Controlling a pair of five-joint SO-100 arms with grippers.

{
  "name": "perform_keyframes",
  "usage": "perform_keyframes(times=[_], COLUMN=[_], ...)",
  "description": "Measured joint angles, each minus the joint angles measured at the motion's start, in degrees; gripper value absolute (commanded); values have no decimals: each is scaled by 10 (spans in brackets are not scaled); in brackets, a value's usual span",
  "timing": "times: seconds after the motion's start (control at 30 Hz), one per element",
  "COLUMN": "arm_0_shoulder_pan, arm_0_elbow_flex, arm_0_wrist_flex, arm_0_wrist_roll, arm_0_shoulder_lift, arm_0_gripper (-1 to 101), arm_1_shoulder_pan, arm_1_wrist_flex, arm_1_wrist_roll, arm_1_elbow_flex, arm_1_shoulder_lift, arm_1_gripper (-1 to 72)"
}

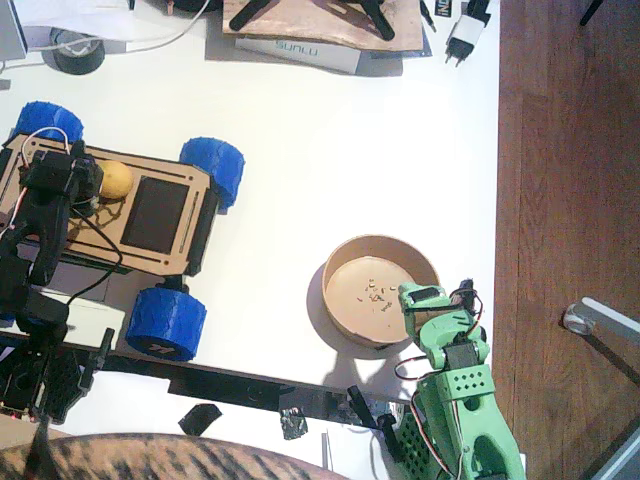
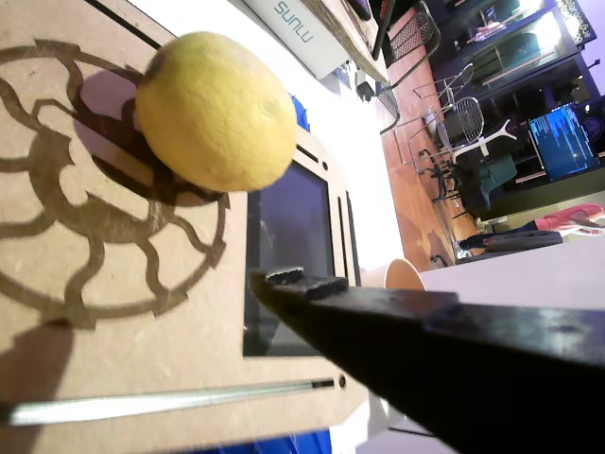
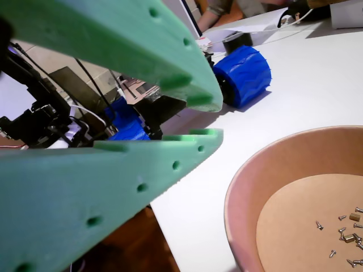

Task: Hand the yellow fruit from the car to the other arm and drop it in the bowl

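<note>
At the bottom of the fixed view we see the tops of both arms: the black left arm rising along the left edge and the light green right arm at lower right. A striped brown surface fills the bottom left edge, too blurred for us to name.

The right gripper hangs over the lower right rim of the bowl, which sits right of centre on the white worktop. In a wrist view its green jaws stand a small way apart with nothing between them, their tips close together, and below them we see the bowl's thick rim and a few small bits scattered on its floor.

At centre left stands the car, its plywood deck carried on blue wheels. The left gripper reaches over the deck's left part, right beside the yellow fruit. In a wrist view the yellow fruit rests on the cut-out wheel emblem, free of the one black jaw that shows at lower right; we cannot tell how wide that gripper stands. The black panel lies just beyond the fruit.

Along the top edge we see a roll of tape, a box lettered "sunlu" and a white plug. Wooden floor runs down the right side
</note>
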Motion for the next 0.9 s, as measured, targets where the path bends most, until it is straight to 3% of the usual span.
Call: perform_keyframes(times=[0.43,0.9], arm_0_shoulder_pan=[-1,33], arm_0_elbow_flex=[-3,-156], arm_0_wrist_flex=[-41,-4], arm_0_wrist_roll=[0,0], arm_0_shoulder_lift=[-32,-177], arm_0_gripper=[529,534], arm_1_shoulder_pan=[0,5], arm_1_wrist_flex=[0,0], arm_1_wrist_roll=[0,0], arm_1_elbow_flex=[0,0], arm_1_shoulder_lift=[0,0], arm_1_gripper=[2,2])
